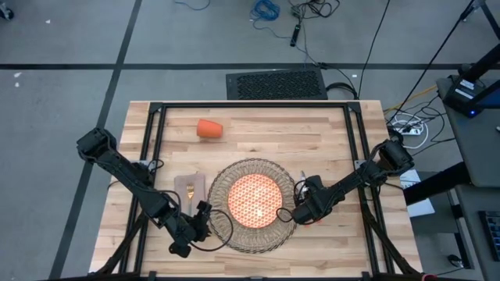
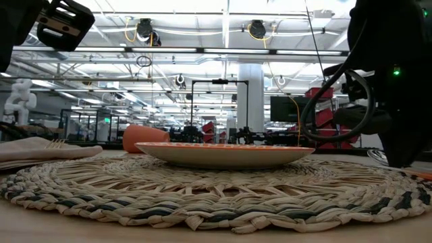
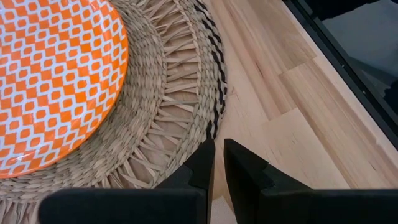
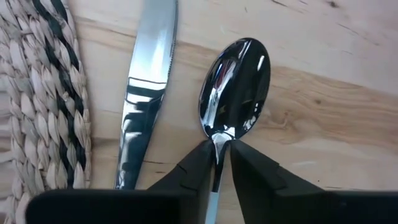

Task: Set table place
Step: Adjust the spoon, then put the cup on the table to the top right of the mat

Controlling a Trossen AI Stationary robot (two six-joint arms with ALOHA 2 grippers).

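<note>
A round woven placemat [image 1: 223, 183] lies mid-table with an orange-patterned plate [image 1: 254, 197] on it. A beige napkin [image 1: 190, 187] lies left of the mat with a fork [image 1: 190, 192] on top. An orange cup [image 1: 209, 129] lies on its side toward the far left. My right gripper [image 1: 299, 209] is at the mat's right edge, shut on a spoon [image 4: 236, 87] that lies beside a knife [image 4: 146, 93]. My left gripper [image 1: 205, 217] is shut and empty over the mat's near-left rim [image 3: 186, 124]. My right gripper pinches the spoon's thin neck [image 4: 217, 138], just behind the bowl, between its two fingertips. The fingers lie along the spoon, and the bowl points away from them over the wood, hollow side up. I cannot tell whether the bowl rests on the table.
The knife lies on the wood between the spoon and the mat's right rim [image 4: 50, 93], parallel to the spoon. Bare wood lies right of the spoon [image 4: 323, 93] and along the far side of the table [image 1: 281, 129]. A black frame runs along the table's edges [image 1: 367, 156].
</note>
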